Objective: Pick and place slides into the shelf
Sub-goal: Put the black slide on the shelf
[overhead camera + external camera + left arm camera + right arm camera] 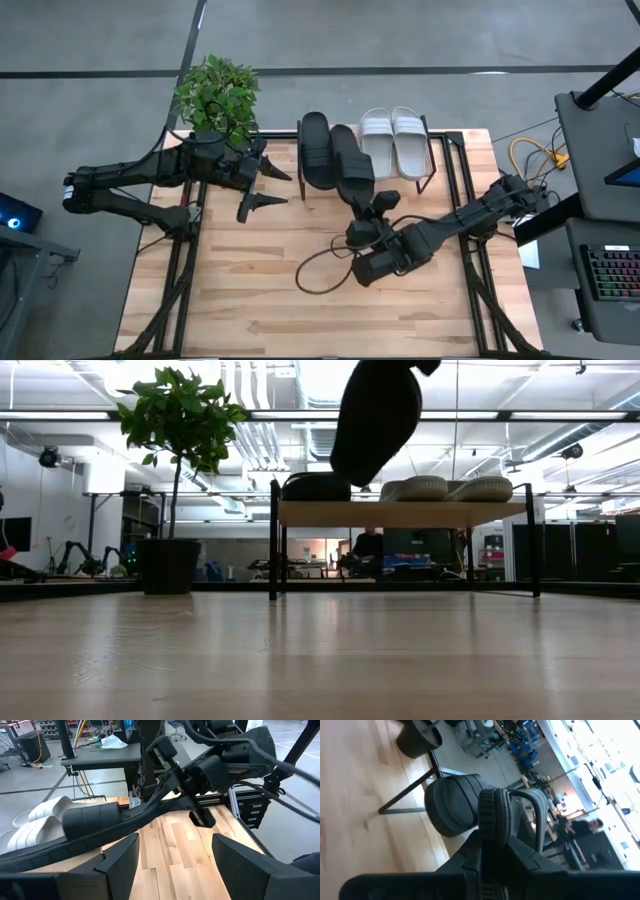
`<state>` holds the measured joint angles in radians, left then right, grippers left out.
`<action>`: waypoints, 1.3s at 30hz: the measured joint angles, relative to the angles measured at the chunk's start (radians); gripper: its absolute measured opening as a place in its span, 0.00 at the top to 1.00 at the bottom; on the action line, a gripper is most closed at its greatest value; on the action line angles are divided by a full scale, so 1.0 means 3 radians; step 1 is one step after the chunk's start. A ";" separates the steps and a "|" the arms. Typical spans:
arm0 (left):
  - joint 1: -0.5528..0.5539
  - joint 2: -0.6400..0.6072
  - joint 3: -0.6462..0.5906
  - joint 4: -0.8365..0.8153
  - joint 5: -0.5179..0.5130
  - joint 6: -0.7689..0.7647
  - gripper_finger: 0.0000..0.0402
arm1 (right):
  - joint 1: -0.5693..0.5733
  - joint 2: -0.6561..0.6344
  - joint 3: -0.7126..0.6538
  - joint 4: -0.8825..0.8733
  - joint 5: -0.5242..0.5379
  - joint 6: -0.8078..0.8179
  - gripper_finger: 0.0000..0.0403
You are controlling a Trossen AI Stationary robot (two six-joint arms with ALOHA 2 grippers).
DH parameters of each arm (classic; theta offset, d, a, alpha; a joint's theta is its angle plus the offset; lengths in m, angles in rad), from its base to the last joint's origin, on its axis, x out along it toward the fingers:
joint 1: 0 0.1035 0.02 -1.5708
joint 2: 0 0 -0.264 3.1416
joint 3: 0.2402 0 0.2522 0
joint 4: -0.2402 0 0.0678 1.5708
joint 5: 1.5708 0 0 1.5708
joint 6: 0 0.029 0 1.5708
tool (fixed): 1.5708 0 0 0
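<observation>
Second black slide (352, 168), clamped by its heel in the right end effector (372, 207), raised beside the shelf (400, 513), which bears one black slide (315, 148) and two white slides (395, 141). Bare table (250, 290) lies in front; left end effector (268, 187) waits, fingers apart, near a potted plant (215, 92).

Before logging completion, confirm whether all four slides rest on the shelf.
No: the second black slide hangs tilted in the right gripper, above the shelf.
</observation>
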<state>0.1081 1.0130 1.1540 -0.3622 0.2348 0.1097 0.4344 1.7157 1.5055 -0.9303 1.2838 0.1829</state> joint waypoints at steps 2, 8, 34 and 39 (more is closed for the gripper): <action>0.0000 0.0000 0.0000 0.0000 0.0000 0.0000 0.42 | -0.0063 0.0000 -0.0003 0.0030 -0.0002 0.0014 0.90; 0.0000 0.0000 -0.0001 -0.0017 0.0001 -0.0001 0.42 | -0.0237 -0.0004 -0.0029 0.0033 -0.0034 0.0175 0.90; 0.0004 0.0000 -0.0007 -0.0135 0.0003 -0.0086 0.42 | -0.0274 -0.0008 -0.0033 -0.0642 -0.0288 0.0721 0.90; 0.0004 0.0000 -0.0007 -0.0135 0.0003 -0.0088 0.42 | -0.0257 -0.0008 -0.0033 -0.0653 -0.0292 0.0671 0.90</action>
<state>0.1093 1.0130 1.1519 -0.4026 0.2356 0.0834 0.3573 1.7134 1.4956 -1.1263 1.1961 0.3843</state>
